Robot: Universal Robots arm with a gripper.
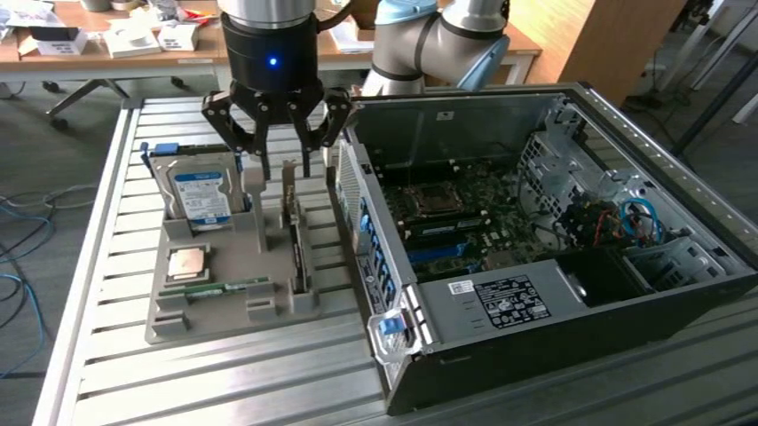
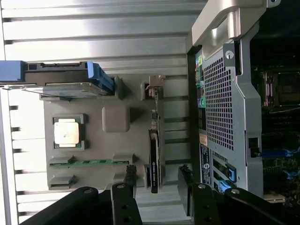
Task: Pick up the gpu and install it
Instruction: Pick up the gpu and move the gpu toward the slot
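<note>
The gpu [image 1: 296,244] stands on its long edge in a slot of the grey parts tray [image 1: 237,311], its silver bracket end [image 1: 288,188] toward the back. My gripper [image 1: 284,169] hangs open just above that back end, apart from the card. In the wrist view the gpu [image 2: 154,157] appears edge-on as a thin dark strip. It runs toward the gap between my two black fingers [image 2: 129,180], and the gripper [image 2: 157,185] holds nothing. The open computer case [image 1: 533,222] lies on the exterior view's right, its motherboard [image 1: 456,217] exposed.
The tray [image 2: 93,140] also holds a hard drive [image 1: 201,191] standing upright, a square processor chip [image 1: 190,264] and a narrow green memory stick [image 1: 219,287]. The case's rear panel [image 2: 225,93] rises close beside the gpu. All sit on a slatted metal table [image 1: 119,373].
</note>
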